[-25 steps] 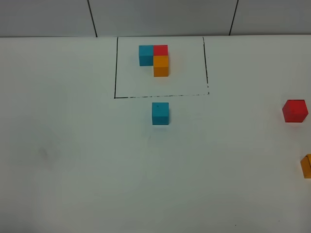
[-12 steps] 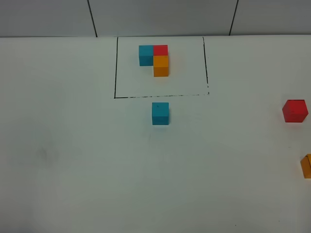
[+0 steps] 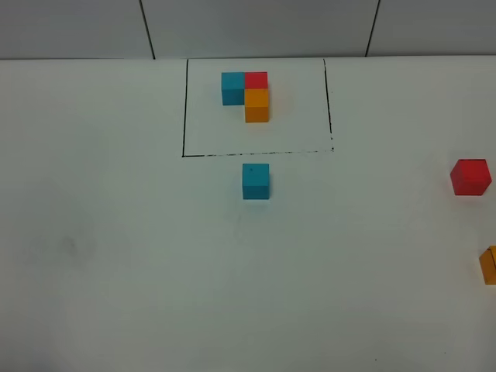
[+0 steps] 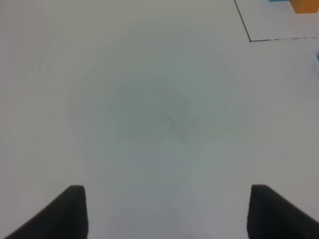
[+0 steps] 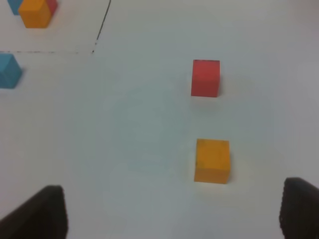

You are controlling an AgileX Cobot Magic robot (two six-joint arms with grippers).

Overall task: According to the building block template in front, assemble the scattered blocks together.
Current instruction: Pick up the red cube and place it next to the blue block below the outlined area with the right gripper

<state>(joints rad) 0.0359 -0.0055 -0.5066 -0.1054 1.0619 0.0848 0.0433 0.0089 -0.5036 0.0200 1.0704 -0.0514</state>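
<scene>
My left gripper (image 4: 167,214) hangs spread and empty over the table (image 3: 116,271). The template (image 3: 246,93) sits framed far centre, the blue block (image 3: 256,180) just outside its line, and the red block (image 3: 470,177) and orange block (image 3: 489,265) well right, before my spread, empty right gripper (image 5: 174,211). A skewed descent could shove one away.

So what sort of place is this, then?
Probably a robotics test bench, not a home or shop: a white table, a block template inside a drawn black outline, and a loose blue cube, red cube and orange cube.
</scene>
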